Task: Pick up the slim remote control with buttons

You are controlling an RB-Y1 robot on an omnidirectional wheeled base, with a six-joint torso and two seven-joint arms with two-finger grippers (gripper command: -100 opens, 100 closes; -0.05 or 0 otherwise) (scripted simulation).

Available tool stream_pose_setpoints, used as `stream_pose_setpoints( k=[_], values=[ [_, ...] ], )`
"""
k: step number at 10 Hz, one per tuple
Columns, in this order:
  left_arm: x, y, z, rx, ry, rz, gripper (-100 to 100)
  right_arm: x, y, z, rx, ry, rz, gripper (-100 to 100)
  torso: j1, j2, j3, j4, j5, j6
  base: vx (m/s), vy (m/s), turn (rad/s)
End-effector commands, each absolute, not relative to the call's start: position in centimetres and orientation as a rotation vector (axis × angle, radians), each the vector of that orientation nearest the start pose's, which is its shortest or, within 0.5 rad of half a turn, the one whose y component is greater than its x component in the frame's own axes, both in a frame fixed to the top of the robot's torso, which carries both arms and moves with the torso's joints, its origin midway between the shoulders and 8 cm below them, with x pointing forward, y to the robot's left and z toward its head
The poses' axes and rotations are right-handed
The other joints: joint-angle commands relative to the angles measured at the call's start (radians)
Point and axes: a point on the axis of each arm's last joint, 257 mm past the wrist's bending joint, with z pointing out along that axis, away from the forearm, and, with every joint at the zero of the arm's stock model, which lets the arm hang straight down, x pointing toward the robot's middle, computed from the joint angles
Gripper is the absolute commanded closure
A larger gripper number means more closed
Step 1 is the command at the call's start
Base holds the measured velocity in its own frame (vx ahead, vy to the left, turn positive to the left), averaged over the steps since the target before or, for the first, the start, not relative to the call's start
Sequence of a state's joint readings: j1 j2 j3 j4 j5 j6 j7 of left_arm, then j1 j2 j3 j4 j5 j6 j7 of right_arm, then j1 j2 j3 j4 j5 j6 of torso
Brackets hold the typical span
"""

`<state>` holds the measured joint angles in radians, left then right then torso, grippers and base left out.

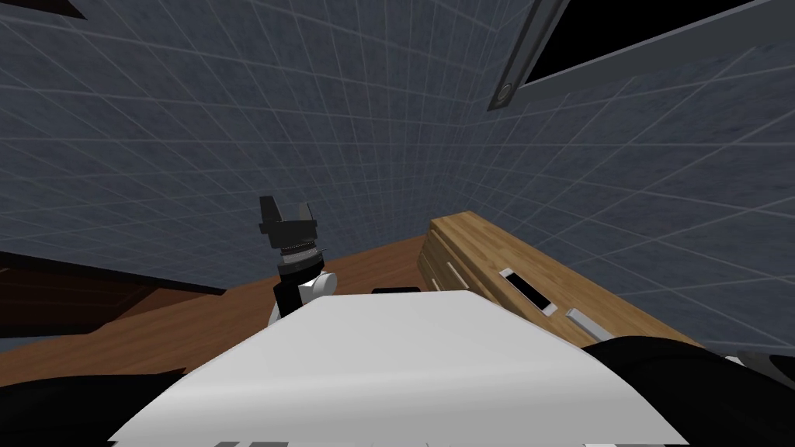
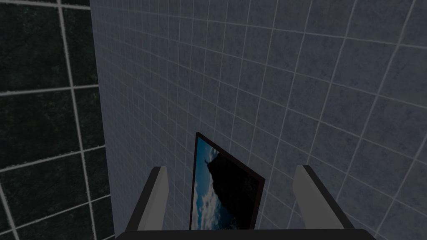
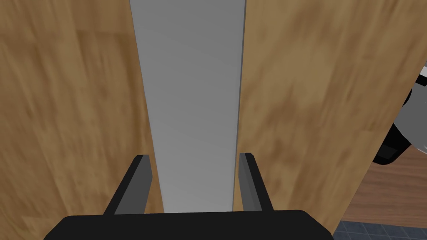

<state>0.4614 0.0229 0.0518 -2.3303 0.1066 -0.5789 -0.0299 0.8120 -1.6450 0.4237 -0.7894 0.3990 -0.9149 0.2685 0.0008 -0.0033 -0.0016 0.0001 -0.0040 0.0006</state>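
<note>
Your right gripper point(image 3: 194, 155) pinches the slim grey remote point(image 3: 192, 83) across its width on the wooden cabinet point(image 3: 62, 104), probably for a square lift, while your left gripper point(image 2: 232, 168) waits spread, raised clear.

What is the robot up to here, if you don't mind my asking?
The right gripper is shut on the long sides of a slim grey remote over a wooden cabinet top. I cannot tell whether the remote is lifted off the wood yet. The left gripper is raised, open and empty.
</note>
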Motion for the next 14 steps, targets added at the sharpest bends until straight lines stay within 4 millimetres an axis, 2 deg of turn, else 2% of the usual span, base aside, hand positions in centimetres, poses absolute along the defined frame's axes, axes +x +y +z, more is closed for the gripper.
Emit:
stream_pose_setpoints(
  k=[1, 2, 3, 4, 6, 7, 8, 9, 10, 11, 13, 14],
  values=[
    [31.5, 29.7, 7.3, -0.555, 0.455, -1.339, 0, -0.7, -73.5, -28.0, -0.553, 3.031, -0.108, 100, 0.000, 0.000, 0.000, 0.000, 0.000, 0.000, 0.019, -0.022, -0.075],
    [31.5, 29.7, 7.3, -0.555, 0.455, -1.339, 0, -1.2, -74.0, -27.4, -0.584, 3.060, -0.139, 100, 0.000, 0.000, 0.000, 0.000, -0.001, -0.001, 0.025, -0.027, -0.090],
    [31.5, 29.7, 7.3, -0.555, 0.455, -1.339, 0, -0.3, -72.7, -28.1, -0.563, 3.033, -0.096, 100, 0.000, 0.000, 0.000, 0.000, 0.000, 0.000, 0.021, -0.025, -0.065],
    [31.5, 29.7, 7.3, -0.555, 0.455, -1.339, 0, -1.1, -73.6, -27.2, -0.591, 3.071, -0.142, 100, 0.000, 0.000, 0.000, 0.000, -0.001, 0.000, 0.029, -0.020, -0.084],
    [31.5, 29.7, 7.3, -0.555, 0.455, -1.339, 0, -0.1, -71.9, -28.2, -0.565, 3.041, -0.081, 100, 0.000, 0.000, 0.000, 0.000, 0.000, 0.000, 0.013, -0.017, -0.025],
    [31.5, 29.7, 7.3, -0.555, 0.455, -1.339, 0, -0.8, -72.2, -27.7, -0.590, 3.074, -0.110, 100, 0.001, 0.000, 0.000, 0.000, -0.001, -0.001, 0.017, -0.015, -0.067],
    [31.5, 29.7, 7.3, -0.555, 0.455, -1.339, 0, -0.2, -71.0, -28.3, -0.562, 3.056, -0.067, 100, 0.001, 0.000, 0.000, 0.000, 0.000, 0.001, 0.020, -0.018, -0.069],
    [31.5, 29.7, 7.3, -0.555, 0.455, -1.339, 0, -0.2, -70.9, -28.4, -0.558, 3.054, -0.064, 100, 0.001, 0.000, 0.000, 0.000, 0.000, 0.001, 0.009, -0.008, -0.004],
    [31.5, 29.7, 7.3, -0.555, 0.455, -1.339, 0, -1.0, -71.2, -27.9, -0.574, 3.092, -0.090, 100, 0.001, 0.001, 0.000, 0.000, 0.000, 0.000, 0.020, -0.016, -0.079],
    [31.5, 29.7, 7.3, -0.555, 0.455, -1.339, 0, -0.5, -70.0, -28.5, -0.546, 3.074, -0.050, 100, 0.001, 0.000, 0.000, 0.000, 0.001, 0.002, 0.020, -0.020, -0.064],
    [31.5, 29.7, 7.3, -0.555, 0.455, -1.339, 0, -0.6, -70.2, -28.6, -0.548, 3.075, -0.054, 100, 0.001, 0.001, 0.000, 0.000, 0.000, 0.001, 0.003, -0.005, 0.001],
    [31.5, 29.7, 7.3, -0.555, 0.455, -1.339, 0, -0.6, -70.1, -28.6, -0.546, 3.074, -0.051, 0, 0.002, 0.001, 0.001, 0.000, 0.001, 0.001, 0.000, 0.000, 0.000]
  ],
)
